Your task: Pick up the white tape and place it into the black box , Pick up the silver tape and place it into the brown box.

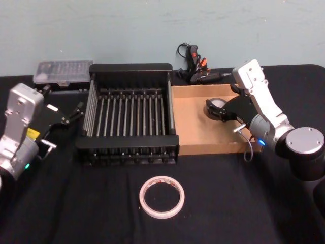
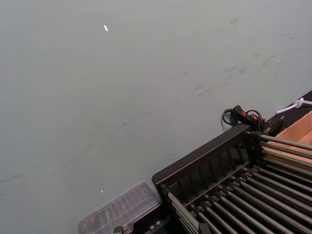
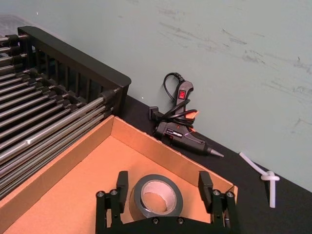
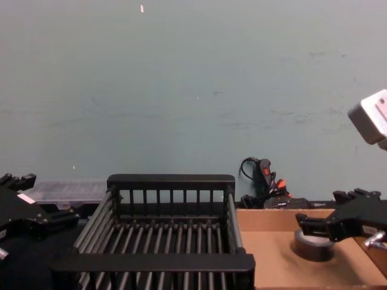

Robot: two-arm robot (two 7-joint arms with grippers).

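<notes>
The silver tape lies flat on the floor of the brown box, toward the middle of its far side. My right gripper is open and straddles the roll, one finger on each side, clear of it. From the chest view the silver tape sits just below the right gripper. The white tape lies flat on the black table in front of the black box, which has nothing in it. My left gripper is open and hovers left of the black box.
A black and orange glue gun with its cord lies behind the brown box against the wall. A clear plastic case sits at the back left. A white zip tie lies on the table beyond the brown box.
</notes>
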